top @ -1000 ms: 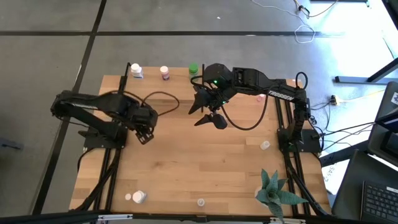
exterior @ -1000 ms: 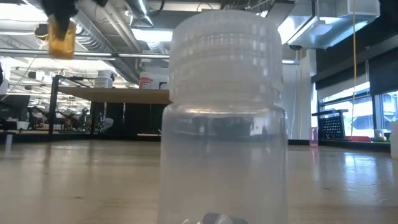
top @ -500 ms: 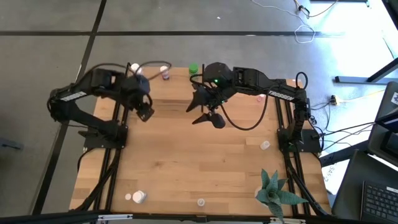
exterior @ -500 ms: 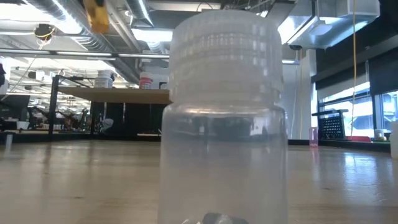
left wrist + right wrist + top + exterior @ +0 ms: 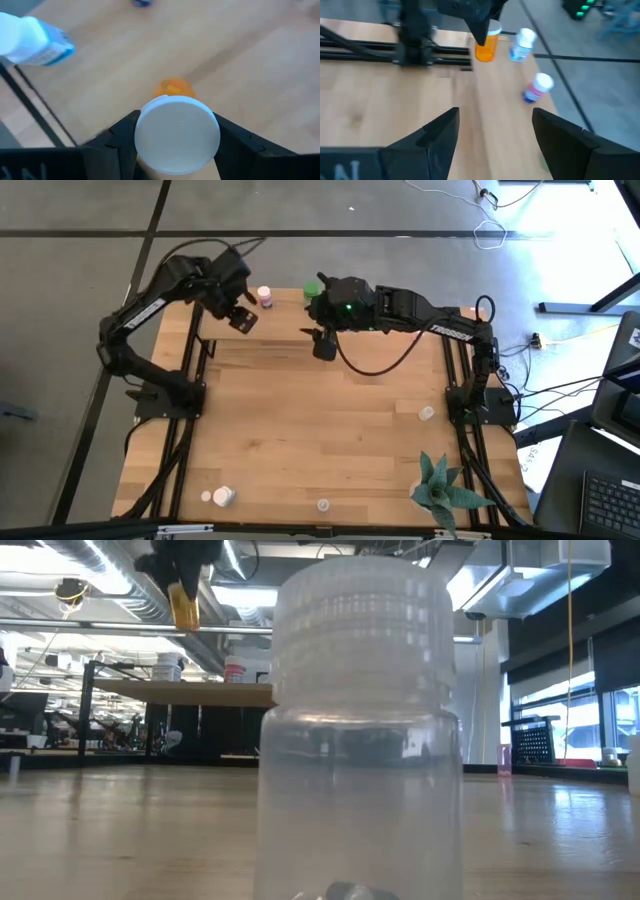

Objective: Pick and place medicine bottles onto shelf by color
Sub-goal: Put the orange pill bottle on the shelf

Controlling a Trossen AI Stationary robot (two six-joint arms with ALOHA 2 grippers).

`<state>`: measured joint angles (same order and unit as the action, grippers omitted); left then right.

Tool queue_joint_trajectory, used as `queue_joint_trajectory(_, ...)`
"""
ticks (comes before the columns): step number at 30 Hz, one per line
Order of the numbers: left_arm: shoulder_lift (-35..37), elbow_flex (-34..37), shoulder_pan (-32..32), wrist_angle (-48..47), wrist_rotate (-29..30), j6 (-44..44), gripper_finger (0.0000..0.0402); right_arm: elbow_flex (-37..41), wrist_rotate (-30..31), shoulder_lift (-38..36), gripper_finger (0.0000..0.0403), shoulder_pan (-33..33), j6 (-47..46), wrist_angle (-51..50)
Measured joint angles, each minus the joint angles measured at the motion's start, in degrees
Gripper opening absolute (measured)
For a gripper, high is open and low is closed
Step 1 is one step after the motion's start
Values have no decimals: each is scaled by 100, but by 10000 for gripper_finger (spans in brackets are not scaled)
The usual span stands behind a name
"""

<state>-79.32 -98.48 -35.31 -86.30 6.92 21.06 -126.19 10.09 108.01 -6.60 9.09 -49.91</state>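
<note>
Orange bottle (image 5: 172, 89) mostly hidden; left gripper (image 5: 176, 136) clamps cap.

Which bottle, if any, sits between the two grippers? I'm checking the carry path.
The small white-capped one with a pink label: the high view shows it between left gripper, holding the orange bottle, and right gripper.

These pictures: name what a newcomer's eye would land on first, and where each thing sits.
A clear bottle standing right in front of the low camera fills the middle of that view. Next comes the left gripper, raised over the far left part of the shelf, clamped on an orange bottle with a white cap. Beside it, the right gripper hangs open above the middle of the far edge, near a green bottle.
</note>
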Motion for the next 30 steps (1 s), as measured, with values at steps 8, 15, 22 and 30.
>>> queue_joint_trajectory(8,-508,0,-1024,92,-17,-735,192,0,80,0,252,1,-129,69)
queue_joint_trajectory(15,-897,0,-1442,549,-22,-1324,192,0,-34,0,252,-3,-386,38)
queue_joint_trajectory(22,-1214,0,-1609,666,-59,-1760,192,0,-263,0,252,-33,-662,5)
queue_joint_trajectory(30,-1476,0,-1700,883,-45,-2018,192,0,-262,0,252,-36,-279,36)
